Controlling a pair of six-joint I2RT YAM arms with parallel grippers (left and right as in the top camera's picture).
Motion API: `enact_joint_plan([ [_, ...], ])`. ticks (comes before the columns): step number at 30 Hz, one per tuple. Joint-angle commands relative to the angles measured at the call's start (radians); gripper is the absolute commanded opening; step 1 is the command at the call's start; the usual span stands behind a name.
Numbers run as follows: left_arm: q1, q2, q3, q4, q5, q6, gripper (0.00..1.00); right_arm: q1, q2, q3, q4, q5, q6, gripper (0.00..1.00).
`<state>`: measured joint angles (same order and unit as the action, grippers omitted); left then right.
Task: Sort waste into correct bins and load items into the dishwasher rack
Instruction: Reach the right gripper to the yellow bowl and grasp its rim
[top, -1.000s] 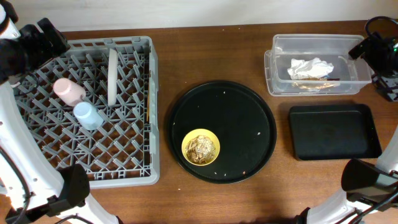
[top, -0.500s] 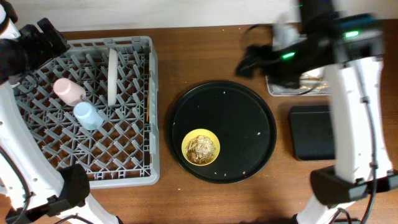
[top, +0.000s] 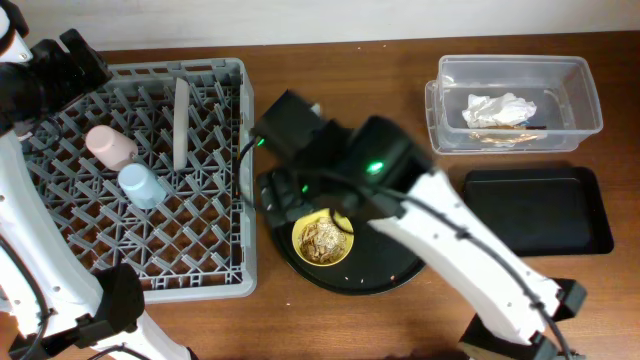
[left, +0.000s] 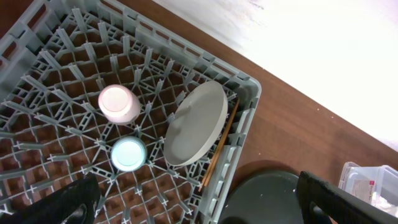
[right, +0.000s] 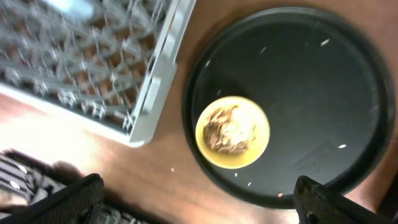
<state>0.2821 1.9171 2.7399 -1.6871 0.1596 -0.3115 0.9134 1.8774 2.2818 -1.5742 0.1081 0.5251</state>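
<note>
Wide-spread right gripper (right: 200, 202) hung above yellow bowl (right: 232, 132), bowl sat near lower-left rim of round tray (right: 311, 93), rack (right: 163, 68) wall close beside, left gripper (left: 202, 202) splayed wide over rack.

Count taken across all views.

- Dishwasher rack (top: 190, 287): one, at the left.
- Cups: two, a pink cup (top: 111, 146) and a light-blue cup (top: 141, 185).
- Grey plate (top: 181, 123): one.
- Yellow bowl (top: 297, 240): one, holding a single heap of food scraps (top: 323, 240).
- Round black tray (right: 311, 81): one.
- Bins: two, at the right. These are a clear tub (top: 510, 62) on the far side and a black rectangular tray (top: 540, 210) on the near side.
- Crumpled napkin (top: 497, 108): one.
- Wooden chopsticks (left: 217, 144): whether there is one stick or a pair lying close together cannot be told.
</note>
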Motion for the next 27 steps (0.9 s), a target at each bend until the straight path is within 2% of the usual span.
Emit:
enact_joint_plan([
  [1, 0.003, -0.019, 0.011, -0.001, -0.008, -0.01, 0.99, 0.071, 0.09, -0.155, 0.082, 0.011, 0.019, 0.99],
  [5, 0.003, -0.019, 0.011, -0.001, -0.008, -0.01, 0.99, 0.097, 0.141, -0.279, 0.142, 0.015, 0.019, 0.99],
  [7, 0.003, -0.019, 0.011, -0.001, -0.008, -0.01, 0.99, 0.094, 0.156, -0.317, 0.155, 0.016, 0.066, 0.97],
  [11, 0.003, -0.019, 0.011, -0.001, -0.008, -0.01, 0.99, 0.1, 0.16, -0.393, 0.216, 0.018, 0.122, 0.75],
  [14, 0.003, -0.019, 0.011, -0.001, -0.008, -0.01, 0.99, 0.101, 0.16, -0.454, 0.253, 0.04, 0.119, 0.68],
  [16, 0.003, -0.019, 0.011, -0.001, -0.008, -0.01, 0.99, 0.099, 0.16, -0.504, 0.272, 0.07, 0.119, 0.57],
  [18, 0.003, -0.019, 0.011, -0.001, -0.008, -0.01, 0.99, 0.097, 0.16, -0.535, 0.295, 0.072, 0.119, 0.5],
  [27, 0.003, -0.019, 0.011, -0.001, -0.008, -0.01, 0.99, 0.094, 0.16, -0.698, 0.527, 0.035, 0.12, 0.47],
])
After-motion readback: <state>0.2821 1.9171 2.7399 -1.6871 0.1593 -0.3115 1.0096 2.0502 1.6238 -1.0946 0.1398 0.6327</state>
